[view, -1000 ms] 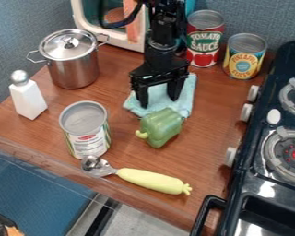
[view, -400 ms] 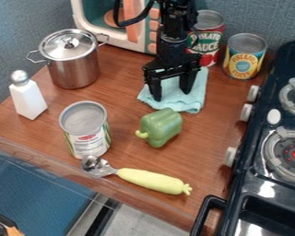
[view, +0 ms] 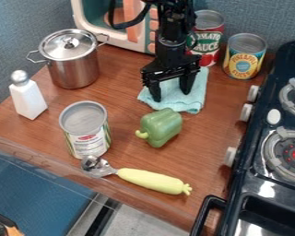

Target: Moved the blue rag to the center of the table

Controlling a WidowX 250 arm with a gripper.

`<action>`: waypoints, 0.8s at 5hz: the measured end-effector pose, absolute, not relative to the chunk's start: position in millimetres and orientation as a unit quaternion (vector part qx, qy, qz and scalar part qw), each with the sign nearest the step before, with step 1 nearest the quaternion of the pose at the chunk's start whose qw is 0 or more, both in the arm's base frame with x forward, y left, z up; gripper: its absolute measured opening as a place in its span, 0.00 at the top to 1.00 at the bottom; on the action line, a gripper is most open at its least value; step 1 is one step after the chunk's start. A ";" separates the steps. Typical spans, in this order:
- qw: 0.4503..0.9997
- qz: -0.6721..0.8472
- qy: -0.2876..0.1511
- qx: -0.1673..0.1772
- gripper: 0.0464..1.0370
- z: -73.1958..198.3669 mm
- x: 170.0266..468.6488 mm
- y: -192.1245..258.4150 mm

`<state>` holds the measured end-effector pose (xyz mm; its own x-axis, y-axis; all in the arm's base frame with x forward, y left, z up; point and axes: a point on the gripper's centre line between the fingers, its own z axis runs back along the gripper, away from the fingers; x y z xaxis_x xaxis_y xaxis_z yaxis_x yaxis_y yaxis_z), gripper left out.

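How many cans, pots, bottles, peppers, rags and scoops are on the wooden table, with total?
Cylindrical metal cans: 3
Silver lidded metal pot: 1
Silver-capped white bottle: 1
Green bell pepper: 1
Light-blue cloth rag: 1
Yellow-handled metal scoop: 1
Total: 8

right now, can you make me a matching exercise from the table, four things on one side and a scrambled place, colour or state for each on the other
1. blue rag
2. green pepper
3. steel pot
4. scoop

A. lid on
B. stem toward image left
C. yellow handle
D. beneath the end effector

Pairs: 1-D; 2-B; 3-A; 4-C
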<state>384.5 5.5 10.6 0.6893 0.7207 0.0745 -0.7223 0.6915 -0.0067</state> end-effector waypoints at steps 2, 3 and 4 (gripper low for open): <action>0.920 0.386 -0.042 0.053 0.04 16.4 349.7 45.6; 0.916 0.392 -0.049 0.070 0.04 22.1 334.7 63.9; 0.908 0.407 -0.059 0.085 0.04 29.5 322.9 84.9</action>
